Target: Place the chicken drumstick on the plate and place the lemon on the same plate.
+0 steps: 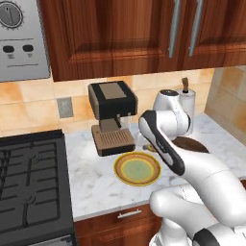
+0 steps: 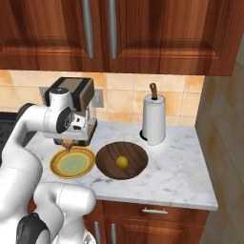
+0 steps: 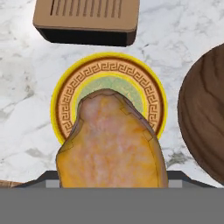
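Observation:
My gripper (image 2: 67, 141) hangs above the plate, shut on the chicken drumstick (image 3: 113, 144). The golden-brown drumstick covers the lower middle of the hand view and hides most of the fingers. Below it lies the plate (image 3: 65, 100), round with a yellow-ochre patterned rim and a pale green centre, with nothing on it (image 2: 72, 163) (image 1: 137, 169). The lemon (image 2: 122, 162) sits in the middle of the dark wooden board (image 2: 121, 160), just right of the plate.
A coffee machine (image 1: 111, 115) stands right behind the plate, its base (image 3: 87, 19) close to the rim. A paper towel roll (image 2: 154, 119) stands behind the board. The stove (image 1: 29, 182) lies to the left. A side wall closes the counter on the right.

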{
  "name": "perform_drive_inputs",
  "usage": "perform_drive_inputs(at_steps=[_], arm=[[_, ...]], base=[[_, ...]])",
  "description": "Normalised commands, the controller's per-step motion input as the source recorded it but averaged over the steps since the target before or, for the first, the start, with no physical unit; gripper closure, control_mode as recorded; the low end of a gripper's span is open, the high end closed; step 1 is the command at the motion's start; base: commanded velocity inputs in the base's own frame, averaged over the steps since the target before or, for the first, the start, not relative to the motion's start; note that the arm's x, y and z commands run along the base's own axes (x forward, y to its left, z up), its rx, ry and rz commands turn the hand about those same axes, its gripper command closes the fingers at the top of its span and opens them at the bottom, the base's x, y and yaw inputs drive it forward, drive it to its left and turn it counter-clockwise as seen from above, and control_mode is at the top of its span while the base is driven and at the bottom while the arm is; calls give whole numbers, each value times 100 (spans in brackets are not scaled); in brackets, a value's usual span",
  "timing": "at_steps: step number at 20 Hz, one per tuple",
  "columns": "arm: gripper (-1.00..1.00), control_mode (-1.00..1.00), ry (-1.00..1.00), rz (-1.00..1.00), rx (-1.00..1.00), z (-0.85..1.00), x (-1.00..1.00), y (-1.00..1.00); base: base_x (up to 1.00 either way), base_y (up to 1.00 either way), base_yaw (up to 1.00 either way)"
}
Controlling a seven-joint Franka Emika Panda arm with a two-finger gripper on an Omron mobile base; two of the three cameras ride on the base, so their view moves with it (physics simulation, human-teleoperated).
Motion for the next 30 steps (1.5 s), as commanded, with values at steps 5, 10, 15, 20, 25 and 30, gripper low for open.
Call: perform_drive_inputs(at_steps=[5, 10, 15, 20, 25, 30], arm=[[100, -100, 0, -1, 0, -30, 2, 38], [100, -100, 0, -2, 0, -29, 0, 46], [100, -100, 0, -2, 0, -29, 0, 33], [100, -100, 0, 0, 0, -28, 11, 2], [100, -100, 0, 0, 0, -33, 7, 0], [100, -100, 0, 0, 0, -31, 16, 4]], base=[[0, 0, 0], [0, 0, 0], [0, 0, 0], [0, 0, 0], [0, 0, 0], [0, 0, 0]])
